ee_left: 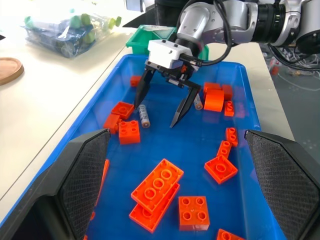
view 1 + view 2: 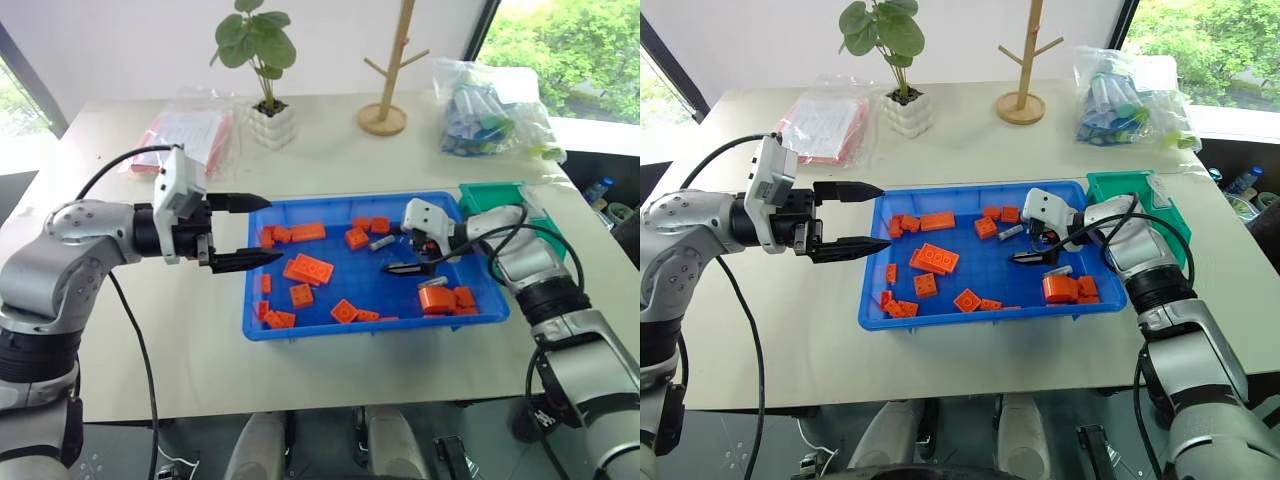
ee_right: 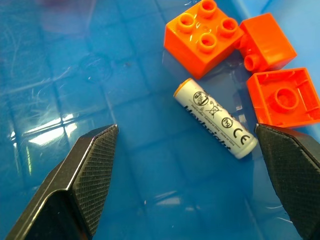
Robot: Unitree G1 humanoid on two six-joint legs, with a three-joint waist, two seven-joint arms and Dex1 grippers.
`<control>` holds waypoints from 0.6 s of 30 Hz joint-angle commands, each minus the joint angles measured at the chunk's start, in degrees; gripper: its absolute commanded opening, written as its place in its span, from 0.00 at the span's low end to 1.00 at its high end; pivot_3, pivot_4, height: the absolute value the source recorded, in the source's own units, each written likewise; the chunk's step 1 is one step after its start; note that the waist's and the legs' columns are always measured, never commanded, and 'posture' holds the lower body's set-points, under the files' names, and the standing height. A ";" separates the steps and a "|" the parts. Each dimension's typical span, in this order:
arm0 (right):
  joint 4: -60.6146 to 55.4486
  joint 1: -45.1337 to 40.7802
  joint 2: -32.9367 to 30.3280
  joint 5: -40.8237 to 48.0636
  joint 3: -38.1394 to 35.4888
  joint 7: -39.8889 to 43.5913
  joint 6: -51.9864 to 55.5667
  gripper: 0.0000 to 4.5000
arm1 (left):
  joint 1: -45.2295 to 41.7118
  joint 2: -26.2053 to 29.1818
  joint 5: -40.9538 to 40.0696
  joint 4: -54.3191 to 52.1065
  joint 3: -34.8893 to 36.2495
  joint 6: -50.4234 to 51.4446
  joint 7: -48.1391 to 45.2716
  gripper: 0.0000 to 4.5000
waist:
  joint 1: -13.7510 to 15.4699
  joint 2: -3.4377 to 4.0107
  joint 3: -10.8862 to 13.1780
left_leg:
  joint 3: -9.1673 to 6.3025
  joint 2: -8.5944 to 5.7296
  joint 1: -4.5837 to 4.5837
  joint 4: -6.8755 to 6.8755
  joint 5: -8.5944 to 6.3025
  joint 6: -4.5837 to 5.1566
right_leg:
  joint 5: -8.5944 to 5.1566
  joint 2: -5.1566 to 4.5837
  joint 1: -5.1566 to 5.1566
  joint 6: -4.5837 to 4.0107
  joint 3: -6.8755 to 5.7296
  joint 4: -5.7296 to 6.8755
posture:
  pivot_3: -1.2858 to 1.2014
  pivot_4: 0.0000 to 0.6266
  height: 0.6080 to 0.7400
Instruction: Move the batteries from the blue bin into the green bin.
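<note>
Blue bin sits mid-table, strewn with orange bricks. Green bin stands touching its far right corner, at about 2 o'clock from the tray's centre.

Right gripper is inside the blue bin, right half, pointing down at the floor, fingers spread wide, nothing between them. One battery (white, dark print, orange-tipped end) lies flat on the gridded floor just ahead of the fingers, nearer the right finger, apart from both. Three orange bricks crowd its far end; the nearest looks to be touching or all but.

A second battery lies by the large orange block at roughly 4 o'clock in the tray.

Left gripper hovers level at the tray's left rim, around 9 o'clock, fingers wide apart and empty.
</note>
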 commanded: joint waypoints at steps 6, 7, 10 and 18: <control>0.99 -1.08 1.33 -1.54 -0.30 1.45 0.52 0.35 | -1.53 0.21 0.21 -0.61 0.57 -0.94 -0.07 1.00 | 0.11 0.00 0.00 | 0.00 0.00 0.03 0.00 0.01 -0.02 | 0.01 0.00 0.02 -0.01 0.01 0.01 | 0.52 0.24 0.64; 0.59 -0.81 1.22 -1.57 -0.35 1.63 0.63 0.25 | -1.48 0.23 0.21 -0.60 0.63 -0.94 -0.07 1.00 | 0.18 0.00 0.00 | 0.00 0.00 0.03 0.00 0.01 -0.02 | 0.01 0.00 0.03 -0.01 0.01 0.01 | 0.52 0.24 0.64; -0.61 0.02 0.62 -1.75 -0.67 1.71 1.42 0.01 | -1.35 0.28 0.22 -0.57 0.71 -0.97 -0.15 1.00 | 0.21 0.00 0.00 | -0.01 0.00 0.03 0.00 0.01 -0.02 | 0.01 0.00 0.03 -0.01 0.01 0.00 | 0.52 0.24 0.64; -19.11 6.88 -2.99 2.18 -7.59 -1.84 13.61 0.01 | -1.52 0.06 0.40 -0.30 0.24 -1.01 -0.40 1.00 | 0.57 0.00 0.00 | -0.05 -0.01 -0.02 0.00 0.01 -0.02 | 0.01 -0.01 0.02 0.00 0.00 0.00 | 0.52 0.24 0.64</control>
